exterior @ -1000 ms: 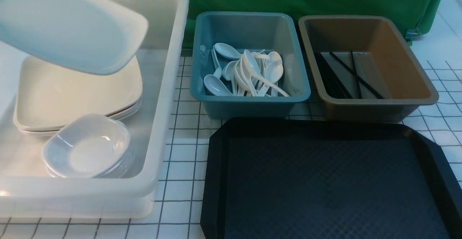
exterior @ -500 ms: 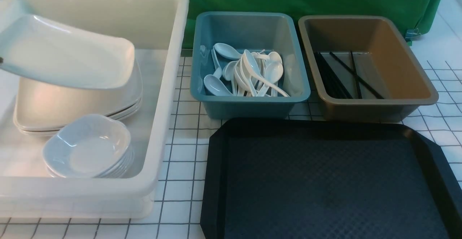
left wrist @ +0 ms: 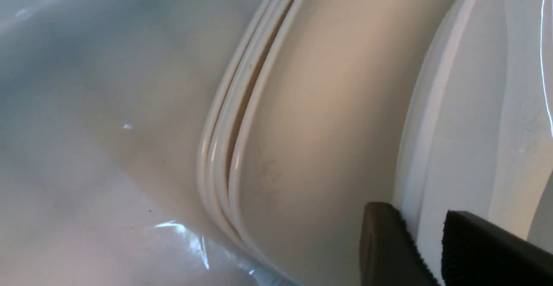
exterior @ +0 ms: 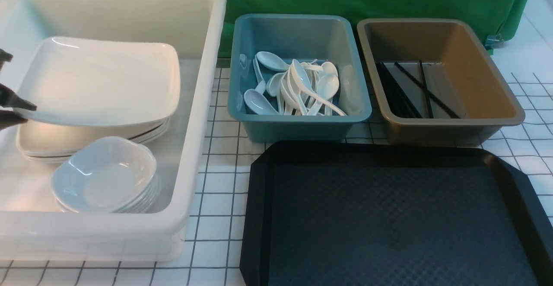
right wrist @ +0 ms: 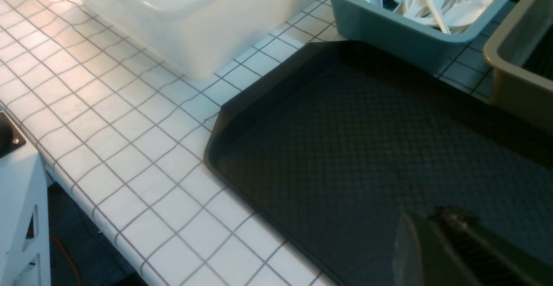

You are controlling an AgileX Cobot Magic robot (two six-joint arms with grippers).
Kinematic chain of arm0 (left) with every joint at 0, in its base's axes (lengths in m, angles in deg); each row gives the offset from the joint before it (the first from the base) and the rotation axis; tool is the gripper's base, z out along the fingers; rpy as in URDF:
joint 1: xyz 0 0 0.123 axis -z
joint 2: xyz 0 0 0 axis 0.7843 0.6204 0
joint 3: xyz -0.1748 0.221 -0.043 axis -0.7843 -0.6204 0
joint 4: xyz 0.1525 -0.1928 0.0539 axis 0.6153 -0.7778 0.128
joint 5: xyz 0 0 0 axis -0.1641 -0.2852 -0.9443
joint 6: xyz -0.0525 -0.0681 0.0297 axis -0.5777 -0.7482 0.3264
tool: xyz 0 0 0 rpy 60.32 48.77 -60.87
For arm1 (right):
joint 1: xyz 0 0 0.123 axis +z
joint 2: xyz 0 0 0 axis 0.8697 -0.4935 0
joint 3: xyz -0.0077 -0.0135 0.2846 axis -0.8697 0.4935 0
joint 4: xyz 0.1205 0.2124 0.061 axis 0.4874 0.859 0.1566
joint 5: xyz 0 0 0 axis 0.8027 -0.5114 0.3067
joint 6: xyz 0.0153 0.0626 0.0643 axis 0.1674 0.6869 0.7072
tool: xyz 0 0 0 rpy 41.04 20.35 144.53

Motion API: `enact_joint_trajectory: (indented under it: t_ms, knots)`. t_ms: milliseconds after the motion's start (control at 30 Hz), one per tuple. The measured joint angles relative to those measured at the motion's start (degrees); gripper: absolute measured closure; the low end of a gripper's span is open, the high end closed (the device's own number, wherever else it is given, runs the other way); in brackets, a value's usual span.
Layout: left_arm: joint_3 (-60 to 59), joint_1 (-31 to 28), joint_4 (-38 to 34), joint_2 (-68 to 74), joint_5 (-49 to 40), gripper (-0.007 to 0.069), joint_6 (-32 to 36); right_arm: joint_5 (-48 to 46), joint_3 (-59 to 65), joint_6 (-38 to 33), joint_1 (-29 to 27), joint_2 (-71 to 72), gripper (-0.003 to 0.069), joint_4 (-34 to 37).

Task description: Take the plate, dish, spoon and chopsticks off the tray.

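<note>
White plate (exterior: 103,78) over plate stack (exterior: 86,141) in white bin (exterior: 203,104), at 10 o'clock from tray (exterior: 389,217). L end effector (exterior: 19,109) straddles plate's 9 o'clock rim, one finger each side; clamped or loose, can't tell. R end effector (right wrist: 445,243) above tray, spread or pressed together can't tell

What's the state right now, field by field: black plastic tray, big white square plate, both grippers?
tray: black textured plastic tray, nothing on the visible part
plate: large white square plate, atop the plate stack in the white plastic tub
left gripper: jaws astride the plate's rim; grip unclear
right gripper: above the tray, shut, holding nothing
</note>
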Motion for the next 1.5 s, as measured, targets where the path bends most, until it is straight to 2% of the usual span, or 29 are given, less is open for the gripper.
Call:
enact_joint_trajectory:
  t_ms: [67, 167, 200, 267, 367, 467, 567, 633, 700, 800, 900, 1033, 1133, 1300, 1433, 1500]
  knots:
    - [0.0, 0.0, 0.7, 0.0, -0.8, 0.0360, 0.0, 0.0, 0.0, 0.0, 0.0, 0.0, 0.0564, 0.0]
    - [0.0, 0.0, 1.5, -0.1, -2.8, 0.0239, 0.3, 0.0, 0.0, 0.0, 0.0, 0.0, 0.0561, 0.0]
    - [0.0, 0.0, 1.5, -0.1, -2.8, 0.0239, 0.3, 0.0, 0.0, 0.0, 0.0, 0.0, 0.0561, 0.0]
    - [0.0, 0.0, 2.6, -0.7, -3.9, 0.0180, 1.4, 0.0, 0.0, 0.0, 0.0, 0.0, 0.0558, 0.0]
    - [0.1, 0.0, 5.5, -2.3, -4.9, 0.0143, 1.9, 0.0, 0.0, 0.0, 0.0, 0.0, 0.0557, 0.0]
    - [0.9, 0.0, 9.0, -3.9, -5.8, 0.0138, 1.9, 0.0, 0.0, 0.4, 0.0, 0.0, 0.0557, 0.0]
    - [2.8, 0.0, 13.9, -6.2, -7.8, 0.0174, 1.5, 0.0, 0.0, 0.7, 0.0, 0.0, 0.0554, 0.1]
    - [4.3, 0.0, 17.0, -7.4, -9.8, 0.0230, 1.3, 0.0, 0.0, 0.7, 0.0, 0.0, 0.0552, 0.1]
    - [5.5, 0.0, 18.6, -8.2, -12.1, 0.0307, 1.4, -0.1, 0.0, 0.8, 0.0, 0.0, 0.0550, 0.1]
    - [8.3, 0.0, 19.7, -10.2, -17.9, 0.0504, 4.9, -0.6, 0.0, 1.4, 0.0, 0.0, 0.0552, 0.3]
    - [10.0, 0.0, 18.2, -12.7, -21.6, 0.0600, 9.7, -2.5, 0.0, 2.4, 0.0, 0.0, 0.0601, 0.5]
    - [10.8, 0.0, 15.5, -16.3, -24.7, 0.0627, 14.5, -5.7, 0.0, 2.3, 0.0, 0.0, 0.0629, 1.9]
    - [10.8, 0.0, 14.8, -20.0, -26.3, 0.0630, 17.1, -3.3, 1.7, -1.7, 0.0, 0.0, 0.0629, 5.4]
    - [10.8, 0.0, 14.8, -22.1, -26.5, 0.0628, 18.2, 16.3, 9.9, -6.8, 0.0, -0.2, 0.0629, 8.1]
    - [10.8, 0.0, 14.1, -22.1, -26.6, 0.0627, 18.3, 30.1, 16.3, -7.9, 0.0, -0.2, 0.0629, 8.2]
    - [10.8, 0.0, 13.5, -22.1, -26.6, 0.0627, 18.3, 33.9, 18.5, -7.4, 0.0, -0.2, 0.0629, 8.2]
